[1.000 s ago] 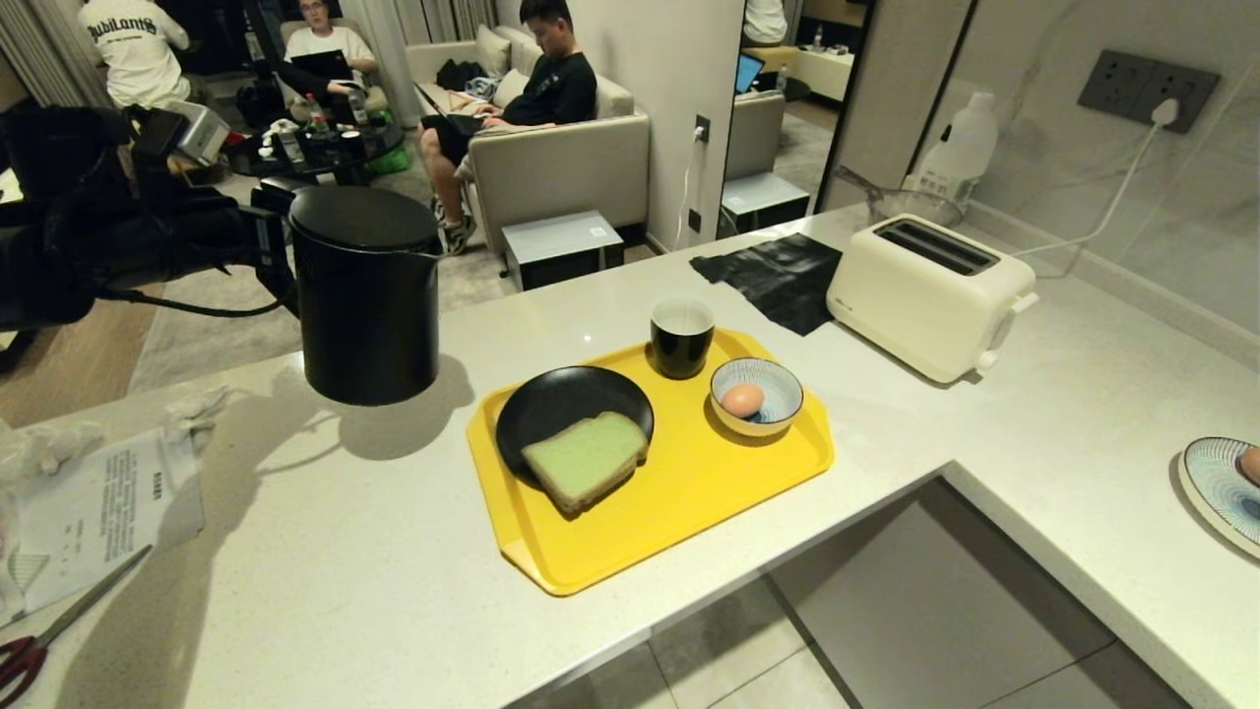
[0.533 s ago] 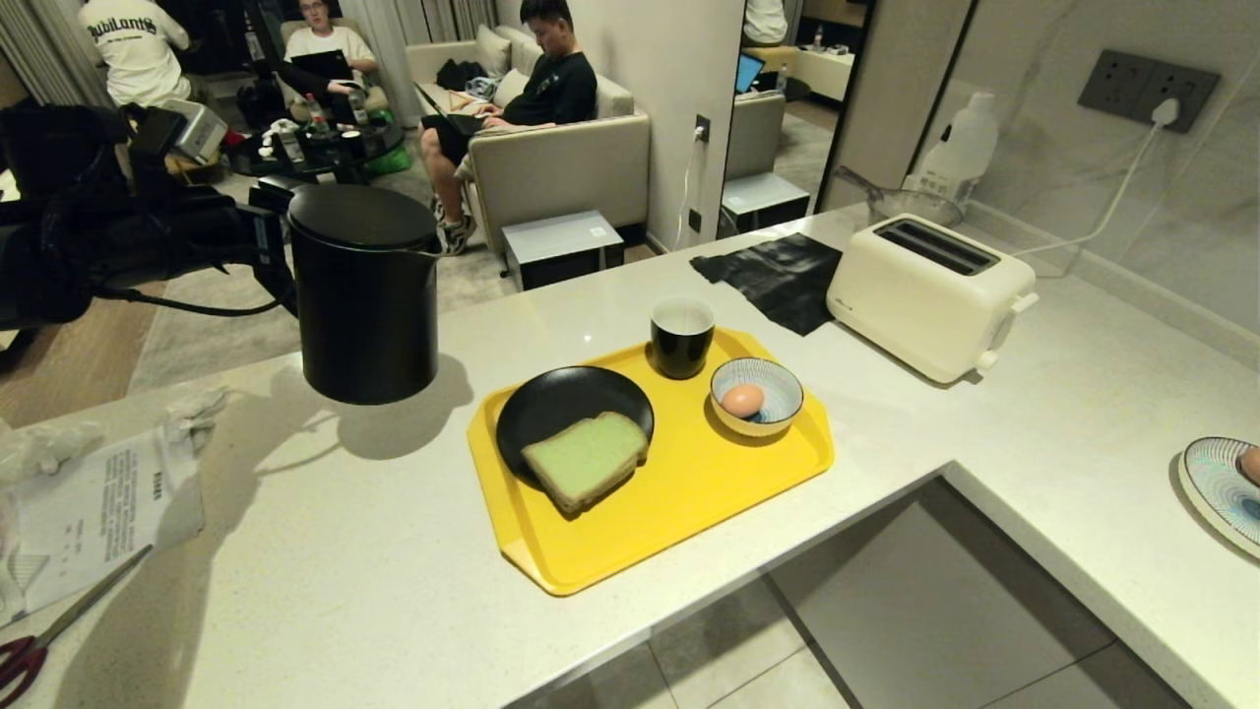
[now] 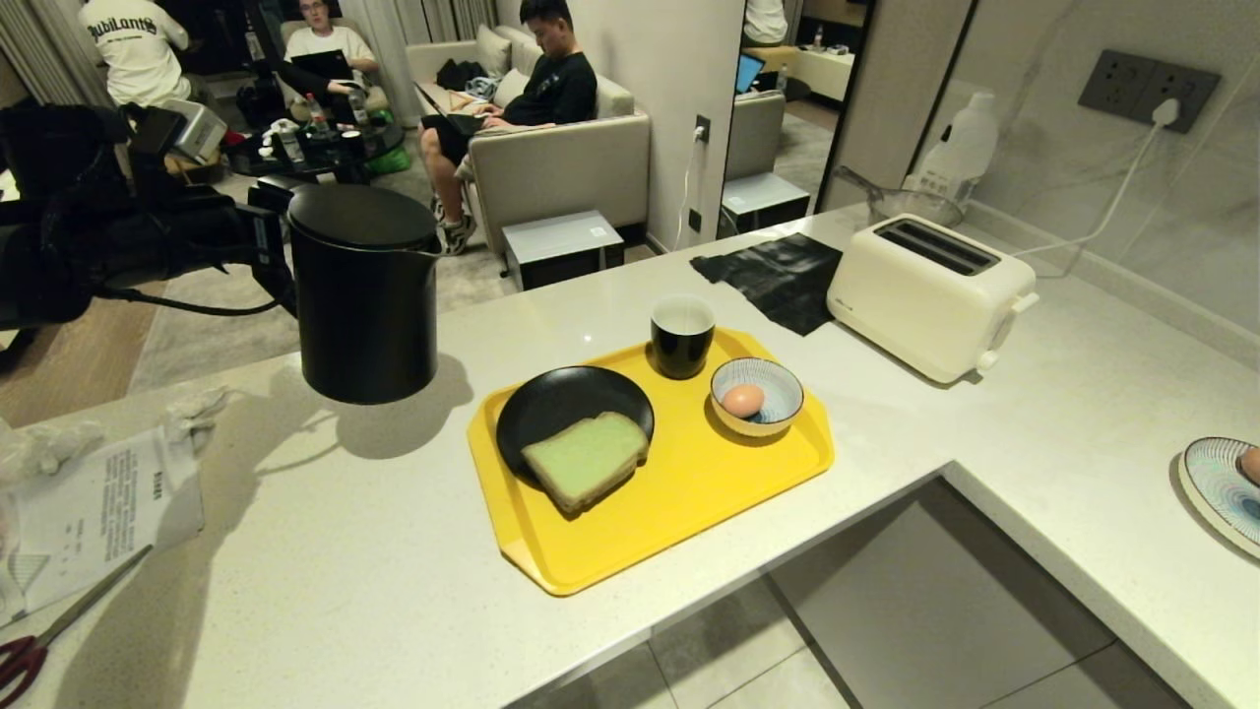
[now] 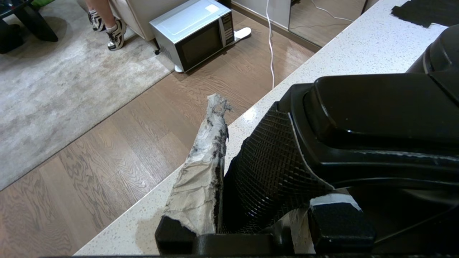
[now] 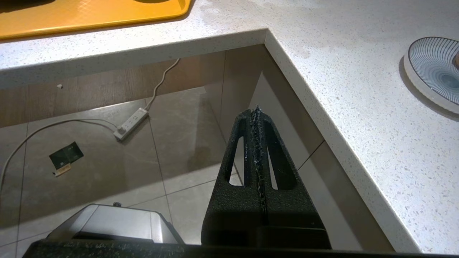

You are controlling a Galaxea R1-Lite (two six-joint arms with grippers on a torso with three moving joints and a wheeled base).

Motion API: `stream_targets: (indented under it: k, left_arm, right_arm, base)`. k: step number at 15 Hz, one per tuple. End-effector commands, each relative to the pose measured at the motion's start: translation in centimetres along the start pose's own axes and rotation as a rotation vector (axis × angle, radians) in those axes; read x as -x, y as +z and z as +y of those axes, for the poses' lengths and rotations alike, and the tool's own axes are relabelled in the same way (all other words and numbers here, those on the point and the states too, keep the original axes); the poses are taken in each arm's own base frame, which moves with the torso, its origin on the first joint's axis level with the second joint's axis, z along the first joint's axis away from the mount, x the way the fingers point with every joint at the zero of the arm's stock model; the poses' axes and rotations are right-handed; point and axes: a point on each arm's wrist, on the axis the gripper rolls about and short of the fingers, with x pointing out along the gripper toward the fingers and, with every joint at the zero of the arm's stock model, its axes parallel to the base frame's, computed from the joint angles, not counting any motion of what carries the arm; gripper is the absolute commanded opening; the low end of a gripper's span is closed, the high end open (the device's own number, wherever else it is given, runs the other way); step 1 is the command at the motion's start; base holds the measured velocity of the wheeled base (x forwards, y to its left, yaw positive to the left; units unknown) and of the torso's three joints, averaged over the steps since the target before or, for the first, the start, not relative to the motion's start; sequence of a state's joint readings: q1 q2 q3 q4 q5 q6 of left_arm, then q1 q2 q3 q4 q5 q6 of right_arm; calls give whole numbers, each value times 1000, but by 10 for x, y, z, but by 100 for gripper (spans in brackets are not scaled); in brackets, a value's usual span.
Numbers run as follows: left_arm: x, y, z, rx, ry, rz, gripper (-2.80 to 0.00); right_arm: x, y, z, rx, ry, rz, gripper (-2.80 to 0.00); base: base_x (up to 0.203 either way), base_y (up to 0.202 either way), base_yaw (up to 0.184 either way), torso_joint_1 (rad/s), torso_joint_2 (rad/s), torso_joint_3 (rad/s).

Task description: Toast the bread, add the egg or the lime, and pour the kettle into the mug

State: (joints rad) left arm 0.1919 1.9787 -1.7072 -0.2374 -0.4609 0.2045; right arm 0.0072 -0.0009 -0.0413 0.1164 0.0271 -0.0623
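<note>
My left gripper (image 4: 251, 200) has its jaws clamped on the kettle (image 3: 366, 295) handle, at the bench's far-left edge. The mug (image 3: 681, 337) sits on the tray (image 3: 689, 492), well off to the kettle's right w/ the spout facing that way. Right gripper (image 5: 257, 118) hangs below the bench, jaws closed, empty.

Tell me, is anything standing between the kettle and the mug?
Nothing visible does. The left gripper is closed on the kettle handle at the counter's far left; the mug stands on the yellow tray's far edge. Only counter, the tray's edge and part of the black plate lie between them.
</note>
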Motion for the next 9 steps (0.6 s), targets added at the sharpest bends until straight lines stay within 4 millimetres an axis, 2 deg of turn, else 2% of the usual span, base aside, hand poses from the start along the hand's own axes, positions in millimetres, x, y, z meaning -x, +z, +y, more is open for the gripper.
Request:
stream_targets:
  k: [1, 9]
  left_arm:
    - [0, 0, 0, -2, -2, -2, -280]
    - [-1, 0, 0, -1, 7, 1, -280]
  right_arm:
    - [0, 0, 0, 1, 1, 1, -280]
    - [0, 0, 0, 1, 1, 2, -280]
  base:
    - [0, 0, 0, 0, 0, 0]
    - [0, 0, 0, 0, 0, 0]
